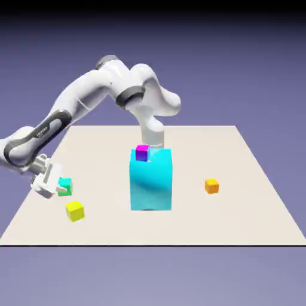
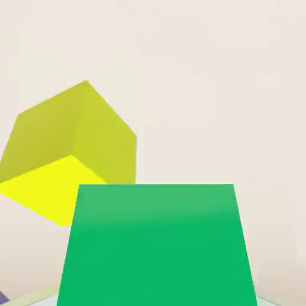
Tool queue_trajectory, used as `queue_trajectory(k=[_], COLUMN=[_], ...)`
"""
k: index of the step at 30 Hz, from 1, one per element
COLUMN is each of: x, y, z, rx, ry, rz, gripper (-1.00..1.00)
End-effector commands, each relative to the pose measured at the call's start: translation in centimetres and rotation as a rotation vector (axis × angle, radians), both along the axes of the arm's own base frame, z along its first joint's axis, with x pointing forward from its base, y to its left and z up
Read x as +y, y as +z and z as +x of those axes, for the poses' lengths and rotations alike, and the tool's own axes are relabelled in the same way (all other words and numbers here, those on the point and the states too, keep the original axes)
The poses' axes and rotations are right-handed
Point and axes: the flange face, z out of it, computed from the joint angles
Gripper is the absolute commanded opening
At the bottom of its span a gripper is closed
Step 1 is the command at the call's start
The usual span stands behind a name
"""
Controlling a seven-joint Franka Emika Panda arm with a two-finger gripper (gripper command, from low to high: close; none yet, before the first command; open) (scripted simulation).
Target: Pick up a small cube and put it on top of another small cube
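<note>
At the exterior view's left, my gripper [image 1: 60,186] is down at the table and shut on the small teal-green cube [image 1: 65,186]. In the hand view that cube [image 2: 156,245] fills the bottom middle and hides my fingertips. A small yellow cube [image 1: 75,210] lies just in front of it on the table, seen large in the hand view [image 2: 69,155] at the upper left of the green one and apart from it.
A tall cyan block [image 1: 152,179] stands mid-table with a small magenta cube [image 1: 141,153] on its top. A small orange cube [image 1: 211,186] lies to the exterior view's right. The beige table [image 1: 239,221] ends close behind my gripper on the left.
</note>
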Motion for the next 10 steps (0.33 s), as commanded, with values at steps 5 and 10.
queue_trajectory(k=[5,10], x=[3.3,1.9], y=[-3.7,-1.9], z=[0.8,1.1], rx=[-0.004,-0.005], ry=[0.012,0.012], rz=[-0.002,-0.002], gripper=[-1.00,1.00])
